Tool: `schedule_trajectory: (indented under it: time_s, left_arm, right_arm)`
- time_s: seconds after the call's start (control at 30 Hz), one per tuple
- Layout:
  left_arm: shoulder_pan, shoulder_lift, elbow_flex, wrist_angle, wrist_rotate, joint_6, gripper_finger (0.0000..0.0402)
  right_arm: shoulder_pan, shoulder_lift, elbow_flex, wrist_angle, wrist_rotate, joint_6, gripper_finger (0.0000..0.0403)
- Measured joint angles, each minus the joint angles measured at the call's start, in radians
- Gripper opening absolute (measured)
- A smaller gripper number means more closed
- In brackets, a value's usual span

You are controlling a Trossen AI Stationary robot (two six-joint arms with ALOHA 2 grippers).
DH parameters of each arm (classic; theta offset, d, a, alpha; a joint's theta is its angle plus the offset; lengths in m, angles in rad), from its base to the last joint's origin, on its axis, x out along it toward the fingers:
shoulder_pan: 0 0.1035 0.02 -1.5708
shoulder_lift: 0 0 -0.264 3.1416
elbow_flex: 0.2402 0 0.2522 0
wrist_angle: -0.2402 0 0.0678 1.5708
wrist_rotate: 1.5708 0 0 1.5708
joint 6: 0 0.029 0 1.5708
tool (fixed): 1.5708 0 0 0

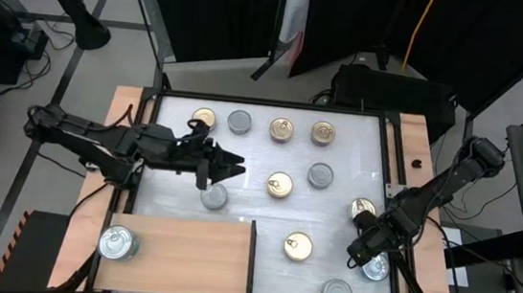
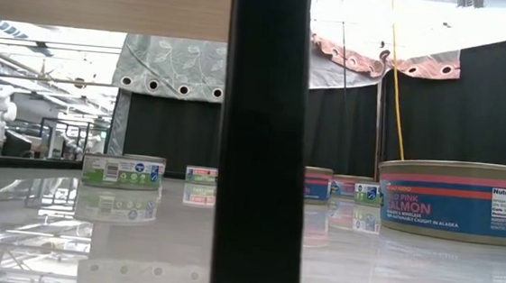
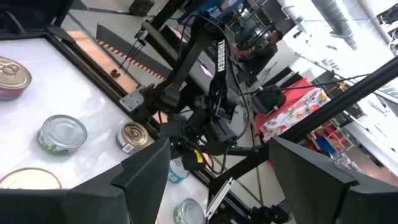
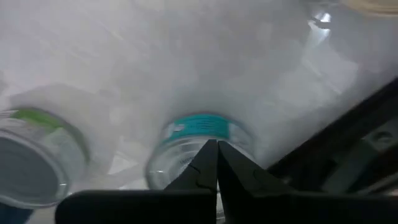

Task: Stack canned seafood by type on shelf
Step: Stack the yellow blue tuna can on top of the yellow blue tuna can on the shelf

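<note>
The left end effector (image 1: 233,167) is held spread on an arm stretched level over the tabletop (image 1: 251,155), above a silver-lidded tin (image 1: 213,196). The right end effector (image 1: 364,255) is pointed steeply down, fingers pressed together with nothing between them, over a teal-labelled tin (image 1: 377,266). 1 tin (image 1: 117,242) is seen on the shelf (image 1: 193,255); the others are scattered over the tabletop.

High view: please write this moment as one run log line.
left gripper: open, empty | right gripper: shut over silver tin | shelf: one tin
</note>
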Motion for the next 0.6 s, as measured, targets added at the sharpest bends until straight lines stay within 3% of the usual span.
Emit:
schedule_trajectory:
  time_s: [0.17, 0.6]
  left_arm:
    - [0.0, 0.022, 0.0, 0.017, -0.002, 0.005, 0.0279]
    - [-0.001, 0.039, 0.0, 0.024, -0.004, -0.003, 0.0279]
  right_arm:
    - [0.041, 0.0, 0.0, 0.032, 0.095, 0.063, 0.0]
    - [0.129, 0.03, 0.0, 0.049, 0.13, 0.075, 0.0]
